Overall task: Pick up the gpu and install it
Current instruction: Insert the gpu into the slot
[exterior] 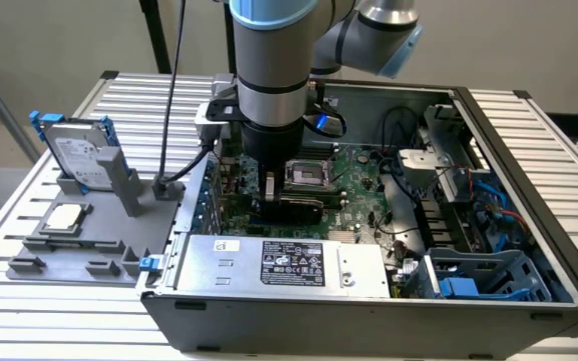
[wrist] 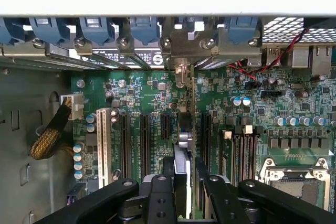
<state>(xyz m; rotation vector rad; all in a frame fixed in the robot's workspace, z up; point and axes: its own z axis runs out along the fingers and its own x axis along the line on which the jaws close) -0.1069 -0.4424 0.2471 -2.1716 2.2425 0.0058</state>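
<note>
Gpu (wrist: pixel 190 145) edge-on, clamped between end effector (wrist: pixel 185 182) fingers

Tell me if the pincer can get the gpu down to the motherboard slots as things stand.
Probably yes: the pincer holds the gpu edge-on right above the motherboard, inside the open computer case, and nothing visible lies between card and slots.

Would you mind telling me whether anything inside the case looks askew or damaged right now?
Nothing stands out. The gpu stands upright on edge between the fingers, over the motherboard's slots and in line with them. No damage shows in the case.
</note>
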